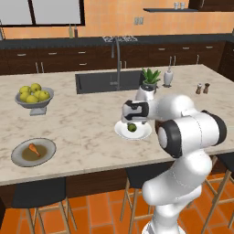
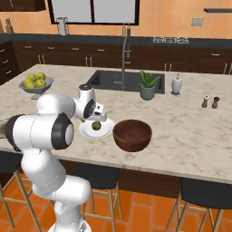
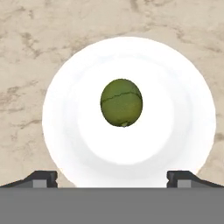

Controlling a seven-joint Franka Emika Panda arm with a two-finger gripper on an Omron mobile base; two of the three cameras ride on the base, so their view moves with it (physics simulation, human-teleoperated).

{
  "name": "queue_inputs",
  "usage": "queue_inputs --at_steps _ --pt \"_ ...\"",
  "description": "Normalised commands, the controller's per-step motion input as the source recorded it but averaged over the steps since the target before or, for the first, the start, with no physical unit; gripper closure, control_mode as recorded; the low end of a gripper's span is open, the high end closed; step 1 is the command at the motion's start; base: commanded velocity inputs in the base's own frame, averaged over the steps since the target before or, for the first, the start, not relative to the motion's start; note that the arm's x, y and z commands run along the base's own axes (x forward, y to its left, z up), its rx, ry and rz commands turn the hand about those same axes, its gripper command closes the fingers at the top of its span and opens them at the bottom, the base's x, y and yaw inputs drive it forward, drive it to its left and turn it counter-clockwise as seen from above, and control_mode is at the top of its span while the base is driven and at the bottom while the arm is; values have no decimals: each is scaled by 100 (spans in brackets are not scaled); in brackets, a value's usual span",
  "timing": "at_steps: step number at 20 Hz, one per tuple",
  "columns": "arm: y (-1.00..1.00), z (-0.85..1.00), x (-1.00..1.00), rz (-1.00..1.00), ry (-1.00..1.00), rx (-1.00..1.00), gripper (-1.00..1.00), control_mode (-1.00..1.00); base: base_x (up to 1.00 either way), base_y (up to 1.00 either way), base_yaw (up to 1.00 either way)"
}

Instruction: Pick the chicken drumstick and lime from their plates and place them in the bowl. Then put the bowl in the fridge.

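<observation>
Dark green and round, one lime (image 3: 121, 102) sits near the middle of a plain white plate (image 3: 65, 131) on the marble island counter (image 1: 87, 123). The gripper (image 3: 112, 177) hangs directly above it, pointing straight down, its two finger tips spread wide apart with nothing between them. In the hand view the lime lies along the gripper's line of sight, centred between the tips from side to side but a little beyond them, so the coming move looks like a short forward shift and a straight drop. The lime is nearly spherical, so it has no long axis to align with.

One reddish-brown wooden bowl (image 2: 132, 134) stands empty just beside the white plate, on the robot's right. One chicken drumstick (image 1: 34, 149) lies on a second plate, grey with a brownish centre (image 1: 33, 152), well apart to the robot's left. Two plates in all, one lime, one drumstick, one bowl. Neither food item is yet in the bowl.
</observation>
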Motion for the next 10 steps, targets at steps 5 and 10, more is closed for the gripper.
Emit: queue_inputs --at_steps 5,10 --pt "-1 -31 58 0 0 0 -100 -100 0 0 0" --pt "-1 -29 23 0 3 0 -100 -100 0 0 0"
